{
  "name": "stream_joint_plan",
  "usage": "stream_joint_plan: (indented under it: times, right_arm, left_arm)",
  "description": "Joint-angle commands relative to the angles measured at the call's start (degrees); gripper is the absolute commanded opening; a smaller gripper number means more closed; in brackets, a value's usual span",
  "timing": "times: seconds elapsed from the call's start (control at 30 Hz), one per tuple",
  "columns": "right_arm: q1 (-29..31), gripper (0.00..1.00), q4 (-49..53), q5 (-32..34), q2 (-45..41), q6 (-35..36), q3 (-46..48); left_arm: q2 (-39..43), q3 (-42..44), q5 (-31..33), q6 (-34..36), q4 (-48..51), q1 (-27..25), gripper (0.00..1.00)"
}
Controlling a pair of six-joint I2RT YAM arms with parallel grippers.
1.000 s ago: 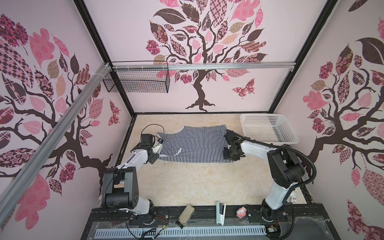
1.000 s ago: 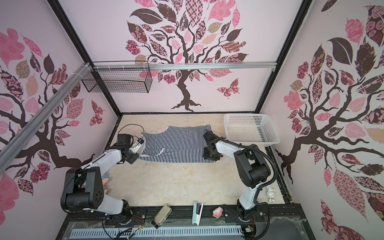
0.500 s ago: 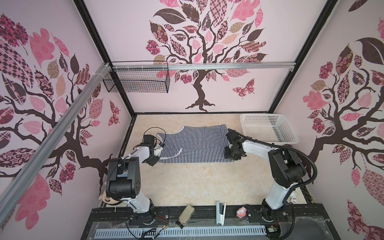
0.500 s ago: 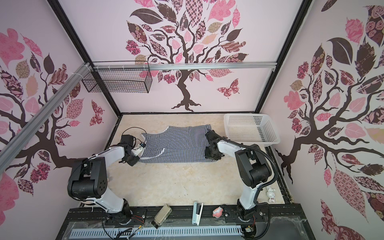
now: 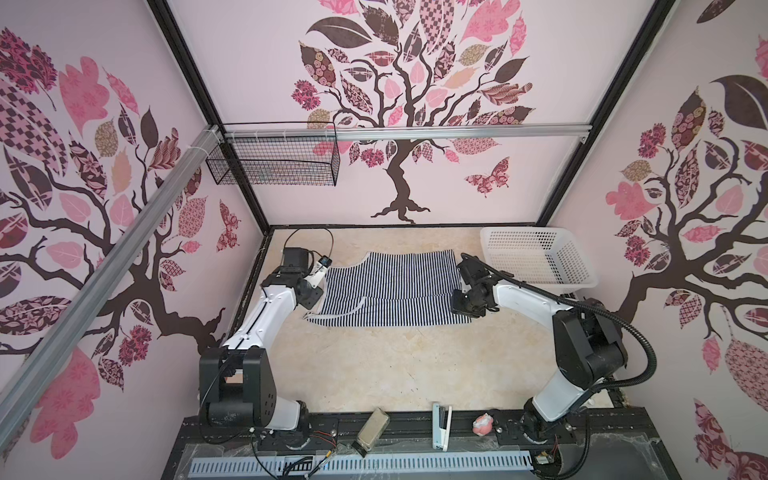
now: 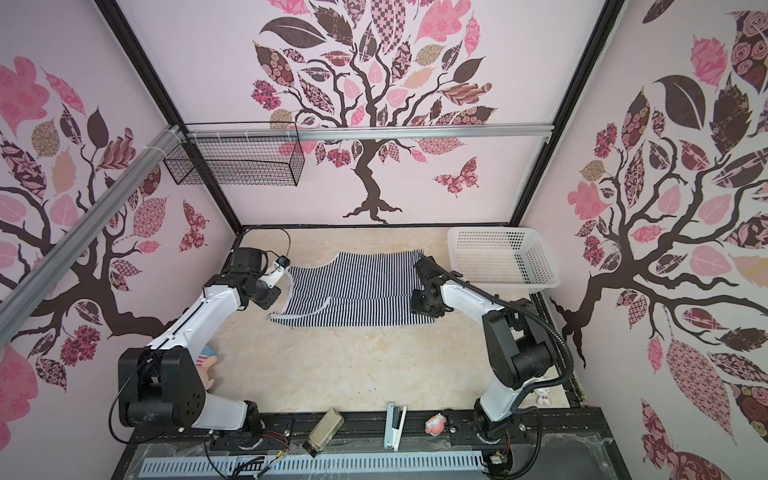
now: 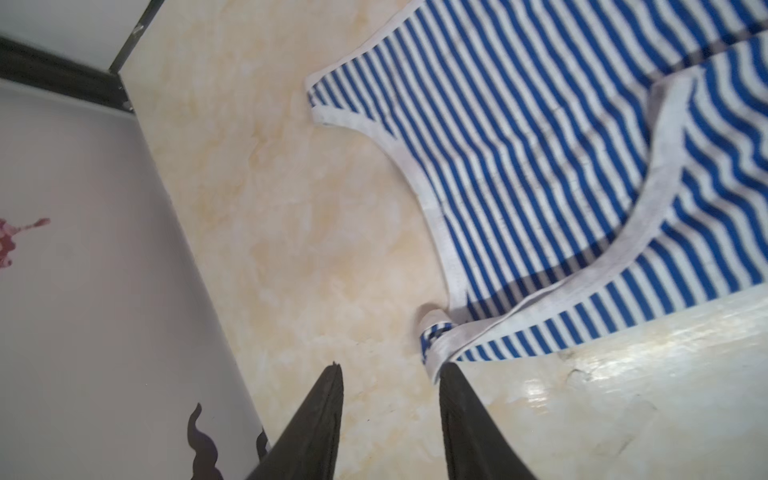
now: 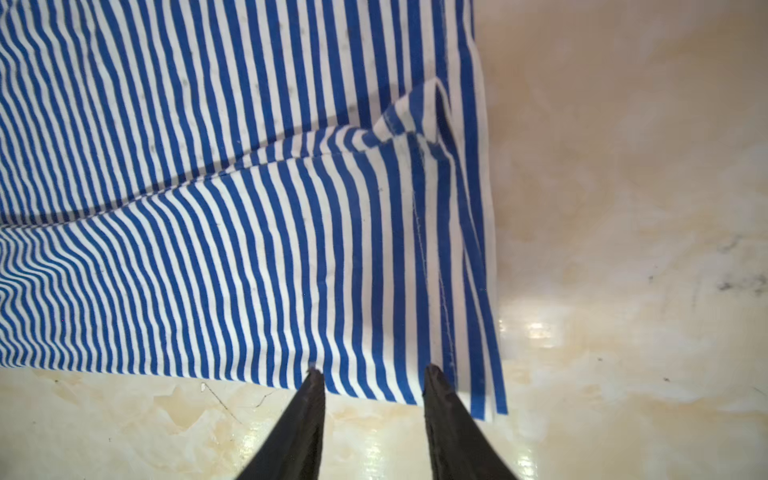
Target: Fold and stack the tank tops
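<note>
One striped tank top (image 5: 390,286) (image 6: 353,286) lies flat on the far half of the table, its near strip folded over onto the body. My left gripper (image 5: 311,305) (image 6: 270,305) is at its left end. In the left wrist view that gripper (image 7: 390,368) is open with only bare table between the fingers, and the tank top's (image 7: 540,145) white-trimmed strap end lies just beyond one fingertip. My right gripper (image 5: 459,307) (image 6: 417,309) is at the right end. It (image 8: 372,370) is open too, its fingertips over the tank top's (image 8: 208,208) near hem corner, holding nothing.
A white plastic basket (image 5: 536,257) stands at the back right beside the right arm. A black wire basket (image 5: 270,166) hangs on the back wall. A stapler (image 5: 440,424) and small items lie along the front rail. A plush doll (image 6: 205,365) sits behind the left arm's base.
My left gripper has gone from shut to open and let go of the strap, which now rests on the table. The right gripper has stayed open at the right hem.
</note>
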State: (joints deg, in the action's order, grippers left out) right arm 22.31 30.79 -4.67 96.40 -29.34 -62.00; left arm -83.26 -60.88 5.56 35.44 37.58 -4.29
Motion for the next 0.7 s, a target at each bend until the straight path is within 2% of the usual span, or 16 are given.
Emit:
stream_joint_plan:
  times: [0.0, 0.17, 0.47, 0.53, 0.67]
  right_arm:
    - [-0.1, 0.43, 1.8, -0.5, 0.1, 0.0, -2.4]
    - [0.9, 0.43, 0.8, -1.7, -0.5, -0.6, -1.1]
    - [2.7, 0.44, -0.3, -1.0, -0.7, -1.8, 1.3]
    - [2.7, 0.44, -0.2, -1.0, -0.8, -1.7, 1.7]
    - [2.7, 0.44, -0.3, -0.3, -1.1, -1.6, 2.4]
  left_arm:
    - [-2.7, 0.7, -2.6, -3.3, 1.5, -3.5, 0.42]
    - [-7.5, -0.5, -5.3, -4.9, 2.0, -4.0, 0.42]
    - [-9.0, 4.1, -0.9, -2.4, -0.9, -3.8, 0.41]
    - [-8.7, 4.8, 0.1, -1.9, -1.4, -3.0, 0.41]
    - [-8.1, 4.5, -2.9, -1.3, 0.6, 1.0, 0.41]
